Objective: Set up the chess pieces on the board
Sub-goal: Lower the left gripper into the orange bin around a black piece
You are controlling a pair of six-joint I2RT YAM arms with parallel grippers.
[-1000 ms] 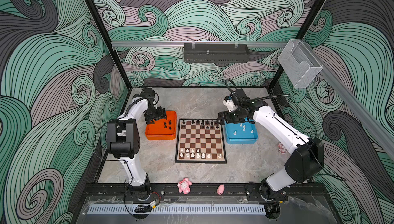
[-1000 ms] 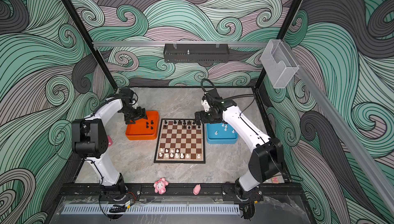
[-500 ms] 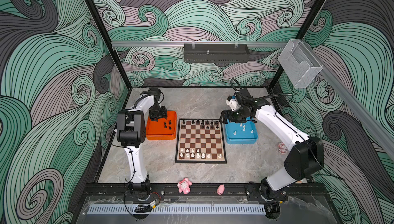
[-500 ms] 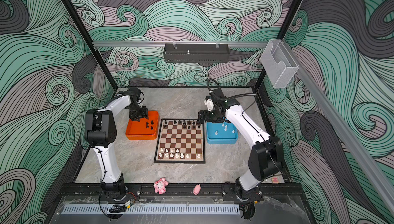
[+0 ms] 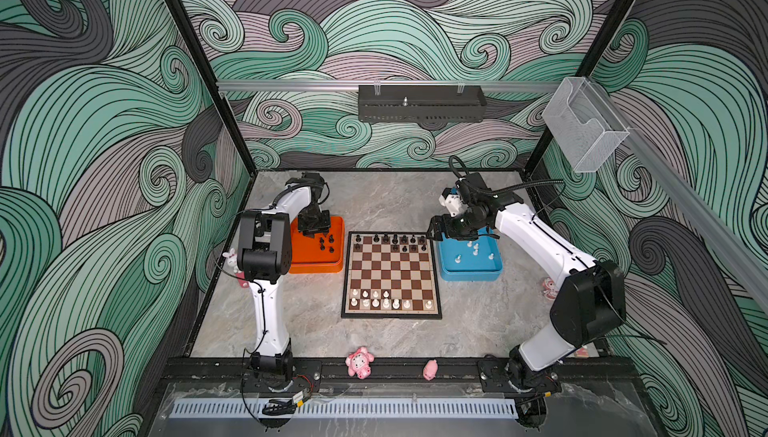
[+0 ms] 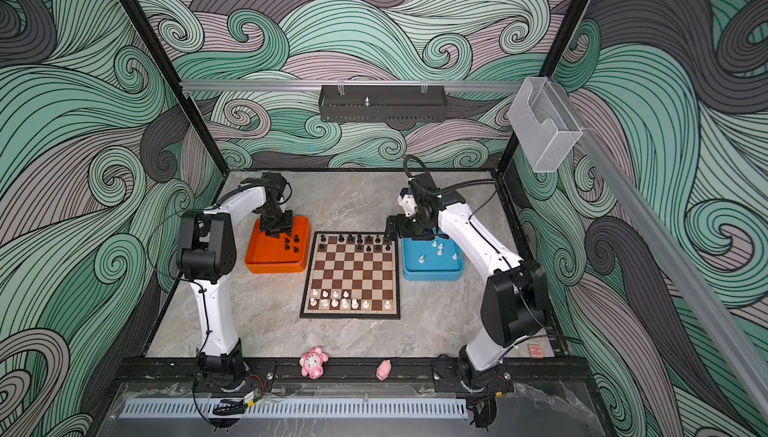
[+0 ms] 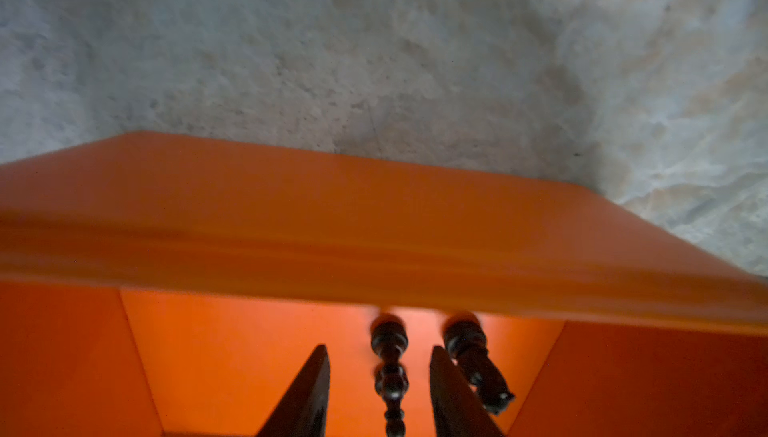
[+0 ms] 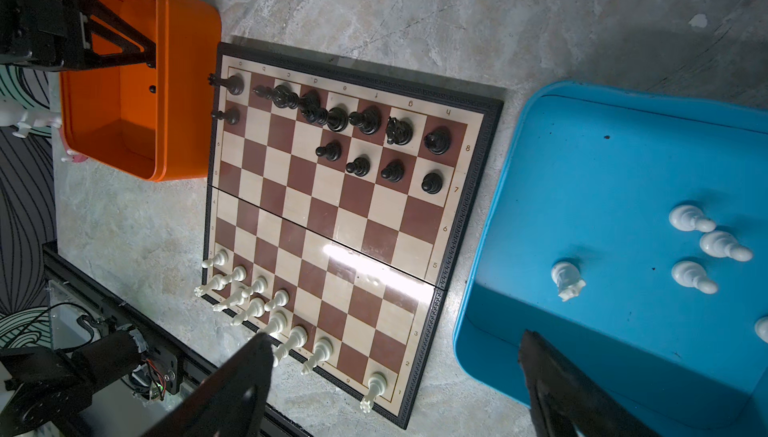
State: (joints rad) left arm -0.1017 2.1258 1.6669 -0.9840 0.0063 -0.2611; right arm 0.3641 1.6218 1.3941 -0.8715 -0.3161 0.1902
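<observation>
My left gripper [image 7: 378, 349] is down inside the orange tray [image 7: 374, 227], left of centre in both top views. Its dark wedge fingers [image 7: 307, 393] stand apart, straddling one slim black piece [image 7: 388, 372] with a sliver of orange showing on each side.

To do this well I'd centre on the turned stem, squeeze gently and lift straight up. A second black piece [image 7: 469, 351] sits just beside one finger and could get nudged. The wrist view is blurred, so I can't say whether my target stands or lies.

These chessmen are glossy, beaded, narrow-necked plastic, and I'd judge them slippery.

My right gripper [image 8: 395, 337] hangs wide and empty above the upper-right corner of the board [image 5: 390, 272], near the smooth blue tray [image 8: 582, 164]. The board, glare-catching brown and cream checks, lies mid-frame. Black men [image 5: 395, 241] crowd its upper rows and white men [image 5: 386, 300] its lower. Spare white pieces [image 8: 692, 218] wait in the blue tray.
</observation>
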